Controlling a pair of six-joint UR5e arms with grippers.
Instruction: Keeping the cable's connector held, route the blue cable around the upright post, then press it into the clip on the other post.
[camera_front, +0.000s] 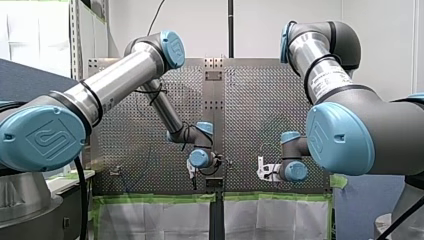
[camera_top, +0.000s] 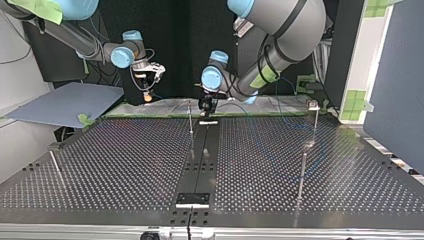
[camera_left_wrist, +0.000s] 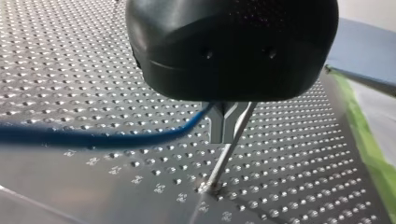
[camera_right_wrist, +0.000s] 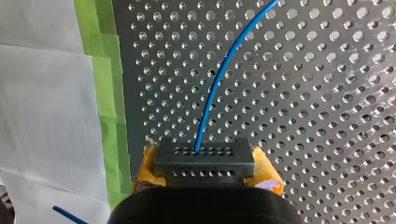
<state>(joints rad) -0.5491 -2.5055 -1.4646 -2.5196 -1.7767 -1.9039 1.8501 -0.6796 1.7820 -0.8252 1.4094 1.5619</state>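
- Each big blue joint cap (camera_front: 45, 140) in the front view bears an embossed emblem. I cannot read it as letters.
- My right tool (camera_right_wrist: 205, 170) is clenched on the black connector (camera_right_wrist: 203, 156). Its yellow pads (camera_right_wrist: 266, 170) press on the block's two ends, and the block's face shows rows of small holes.
- The blue cable (camera_right_wrist: 219, 79) leaves the middle of the connector and arcs away over the perforated table (camera_right_wrist: 317, 102).
- My left tool (camera_left_wrist: 225, 126) has a black body, and its metal fingers (camera_left_wrist: 218, 122) are closed together on the blue cable. From there the cable trails off to one side, low over the table.
- The upright post (camera_left_wrist: 226, 156) is a thin metal rod just beside those fingers, with its foot set in the table.
- In the top view, the left tool hangs near the middle of the table's far edge, by that post. The right tool hangs further toward the view's left, well apart from it.
- A second post (camera_top: 316, 122) at the top view's right carries a small fitting (camera_top: 313, 104) on top. I cannot tell whether this is the clip.
- The table is grey metal with a plain strip (camera_top: 202, 155) down its middle. Green tape (camera_right_wrist: 105, 93) edges it, and a white sheet (camera_right_wrist: 42, 116) lies beyond the tape.
- A blue-grey board (camera_top: 65, 102) lies at the top view's left, and a white wall (camera_front: 200, 25) stands behind the table in the front view.
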